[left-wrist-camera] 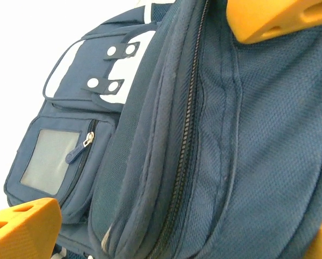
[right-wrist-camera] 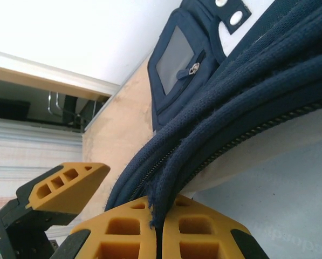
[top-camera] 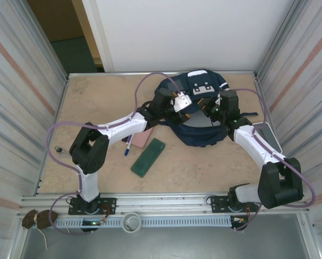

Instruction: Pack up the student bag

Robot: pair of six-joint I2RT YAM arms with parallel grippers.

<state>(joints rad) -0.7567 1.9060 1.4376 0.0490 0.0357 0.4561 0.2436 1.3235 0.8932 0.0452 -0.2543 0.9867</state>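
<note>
The student bag (top-camera: 204,139) sits at the far middle of the table (top-camera: 96,102), close to the back wall, and both arms are reaching into it from either side. The main zipper is undone and the mouth gapes toward the arms.

The right gripper (top-camera: 213,108) is on the bag's right side. In its wrist view the right gripper (right-wrist-camera: 161,232) has its two orange fingers pressed together with the zippered edge of the bag (right-wrist-camera: 247,81) pinched between them, so it's got a proper grip on that rim. Something pale shows under the zipper; I can't tell what.

The left gripper (top-camera: 181,102) is on the bag's left side, jaws spread wide. In the left wrist view the left gripper (left-wrist-camera: 150,124) straddles the bag (left-wrist-camera: 231,151), with one finger bottom right and the other bottom left and the zipper line running between them. I honestly can't tell if either finger touches the fabric. The front pocket (left-wrist-camera: 50,159), with its clear window, sits off to the left of the fingers.

Lying near the left arm and well clear of the bag are a green pencil case (top-camera: 148,157), a pen (top-camera: 127,147) and a pink item (top-camera: 143,136).
</note>
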